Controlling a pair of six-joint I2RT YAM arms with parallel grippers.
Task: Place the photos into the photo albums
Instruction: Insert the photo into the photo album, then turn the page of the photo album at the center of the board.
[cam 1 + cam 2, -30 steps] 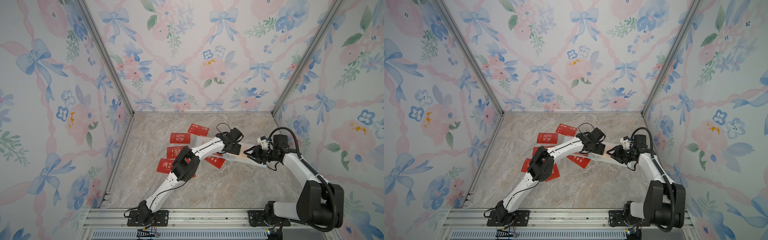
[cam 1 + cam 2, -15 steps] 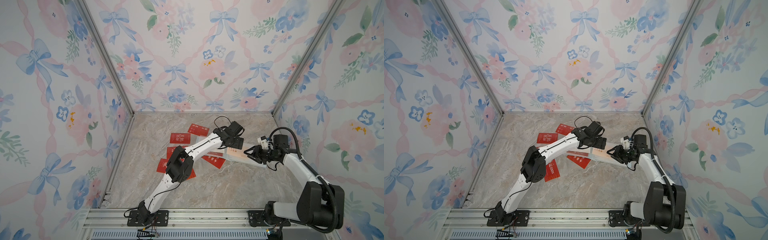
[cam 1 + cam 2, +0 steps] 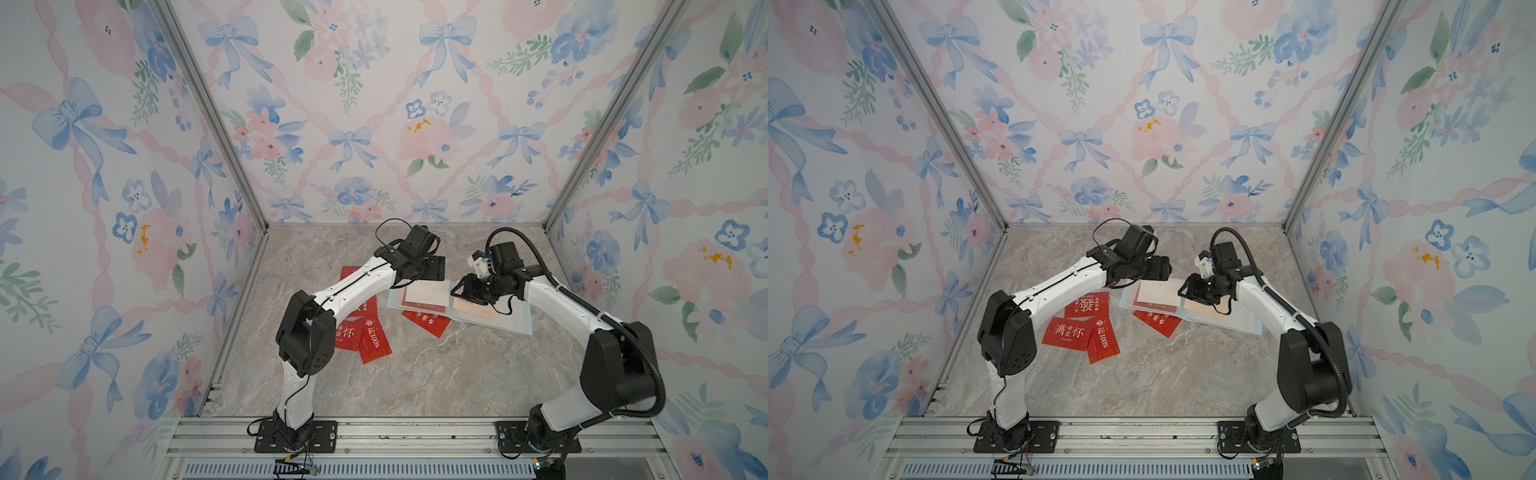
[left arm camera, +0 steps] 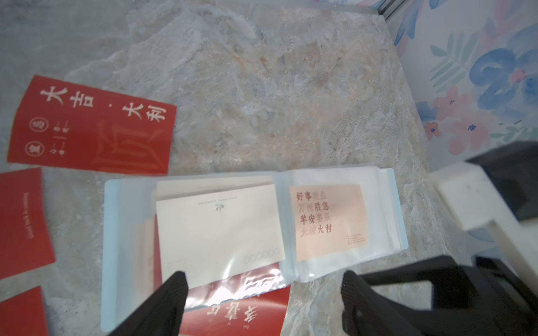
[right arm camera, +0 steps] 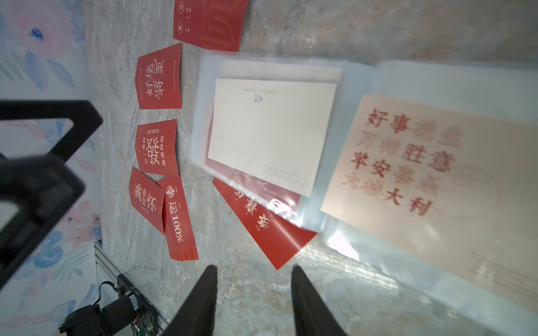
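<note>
the photo album [image 3: 513, 323] is laid open on the marble table [image 3: 415, 374], between the two arms and nearer the right one. a cream card [image 4: 329, 221] with orange-red characters is seen on the page toward the right arm, under clear film. on the page toward the left arm a whitish-backed card [image 4: 218, 232] is laid face down, slightly askew. whether it is inside a sleeve or only on top cannot be told. a red card [image 4: 241, 314] is partly covered by the album's near edge, and one of its corners is shown bare on the table.

the left gripper [image 4: 263, 276] is held above the album's side toward the left arm, its jaws spread wide with nothing between them. the right gripper [image 5: 254, 269] is held over the album near its fold, its jaws parted and nothing grasped.

five more red cards [image 5: 159, 77] with white characters are spread on the table on the left arm's side of the album. two of them are overlapped at the near end of the group [image 5: 177, 221], and one [image 5: 208, 23] is placed by the album's far corner.
</note>
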